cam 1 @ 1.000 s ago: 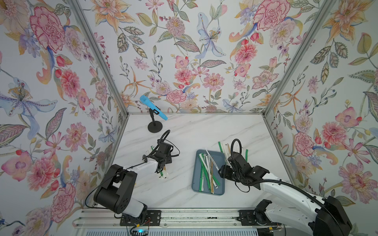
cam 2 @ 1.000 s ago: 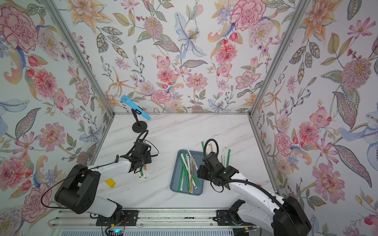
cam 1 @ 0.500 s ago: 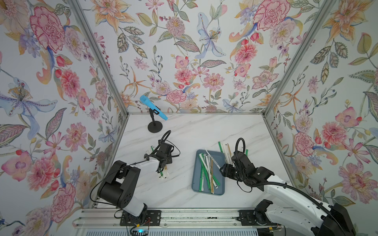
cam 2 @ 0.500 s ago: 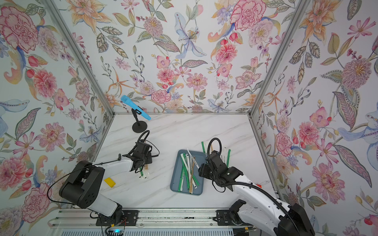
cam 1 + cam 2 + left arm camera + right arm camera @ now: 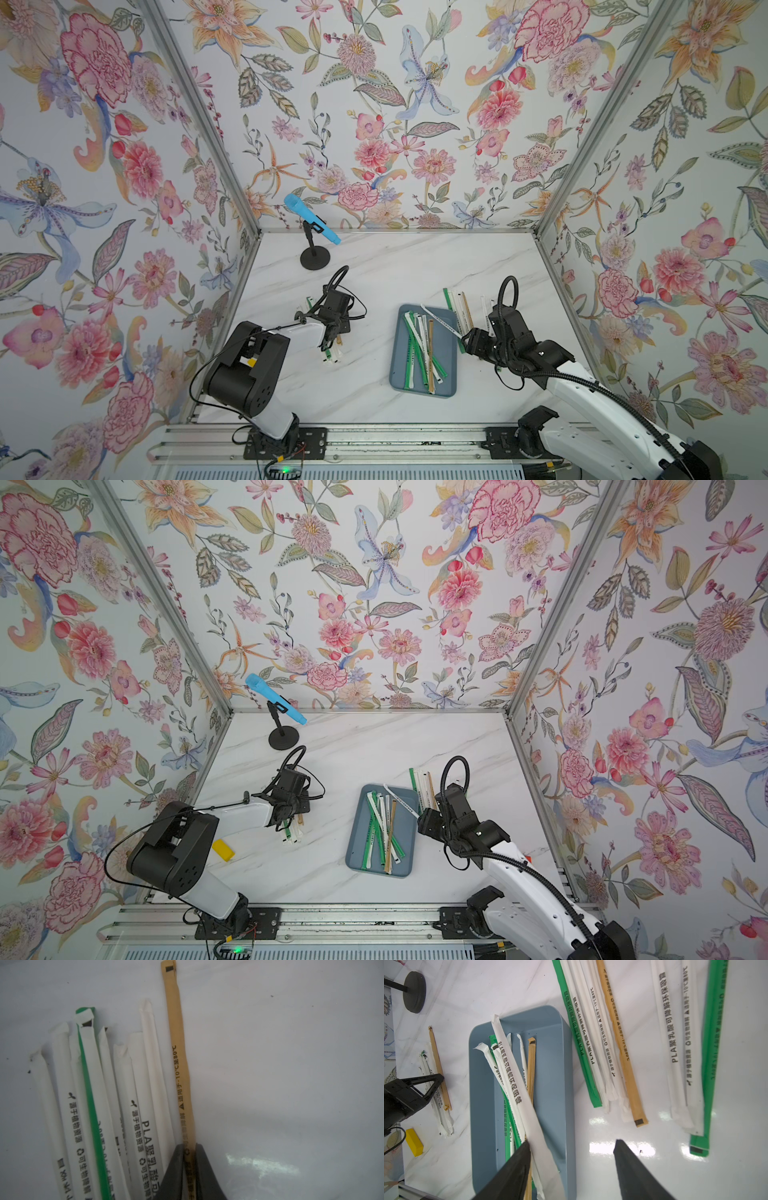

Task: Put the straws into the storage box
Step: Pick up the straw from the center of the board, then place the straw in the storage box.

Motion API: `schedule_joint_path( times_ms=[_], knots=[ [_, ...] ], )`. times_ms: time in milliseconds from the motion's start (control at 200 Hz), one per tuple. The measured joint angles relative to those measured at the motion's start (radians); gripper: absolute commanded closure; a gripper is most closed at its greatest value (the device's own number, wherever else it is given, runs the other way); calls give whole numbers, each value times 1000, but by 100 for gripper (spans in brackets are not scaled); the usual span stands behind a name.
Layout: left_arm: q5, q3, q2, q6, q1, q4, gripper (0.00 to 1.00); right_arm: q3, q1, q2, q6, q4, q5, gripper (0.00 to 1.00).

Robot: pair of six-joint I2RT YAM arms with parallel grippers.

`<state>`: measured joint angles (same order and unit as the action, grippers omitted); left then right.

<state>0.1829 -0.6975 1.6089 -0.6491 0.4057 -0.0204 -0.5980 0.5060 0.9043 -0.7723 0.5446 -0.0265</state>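
**A:** What is carried by the worktop [image 5: 374, 270], and where is the box placed?

**B:** The box [image 5: 451, 358] is set toward the front edge, right of centre, with its long sides run front to back. Several straws [image 5: 419, 353] are laid in it, mostly lengthwise: green, white and one tan. A white straw [image 5: 517, 1076] is propped slantwise over them, with one end carried past the box's right rim.

**A:** And outside it?

**B:** A right bunch [image 5: 459, 305] is seen just beyond the box's far right corner. A left bunch [image 5: 104, 1105] is laid nearer the left edge, well apart from the box.

**A:** How are the jaws found?

**B:** The left gripper [image 5: 189, 1147] is closed tight across a tan straw [image 5: 178, 1053], which is pinched partway along its length. This straw is the outermost of the left bunch, on the side toward the box, and its long axis is run front to back, about parallel to the box's long sides. A carry to the right with little turning is judged to be needed. The right gripper [image 5: 571, 1147] is held over the box's right rim with its jaws wide apart and nothing grasped. One finger is just beside the white straw; whether it is touched cannot be told.
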Motion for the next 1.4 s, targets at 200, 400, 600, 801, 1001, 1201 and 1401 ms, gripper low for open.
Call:
schedule_joint_path(
  times_ms=[200, 400, 600, 801, 1001, 1201, 1401],
  knots=[
    [-22, 0, 3, 10, -1, 18, 100, 0, -39, -19, 21, 20, -11, 33],
    [-48, 0, -23, 10, 10, 18, 100, 23, -153, -34, 58, 21, -42, 33],
    [-68, -13, -153, -6, 131, 18, 100, 52, -307, -34, 106, 23, -57, 32],
    [-110, -39, -209, -64, 353, 39, 100, 54, -433, -6, 166, 25, -91, 44],
    [-155, -63, -189, -128, 512, 72, 100, 54, -343, -66, 192, 28, -150, 53],
    [-226, -137, -81, -183, 587, 131, 100, 57, -221, -174, 102, 29, -166, 52],
    [-278, -85, -62, -277, 603, 175, 100, 72, -105, -184, 3, 35, -123, 44]
  ],
)
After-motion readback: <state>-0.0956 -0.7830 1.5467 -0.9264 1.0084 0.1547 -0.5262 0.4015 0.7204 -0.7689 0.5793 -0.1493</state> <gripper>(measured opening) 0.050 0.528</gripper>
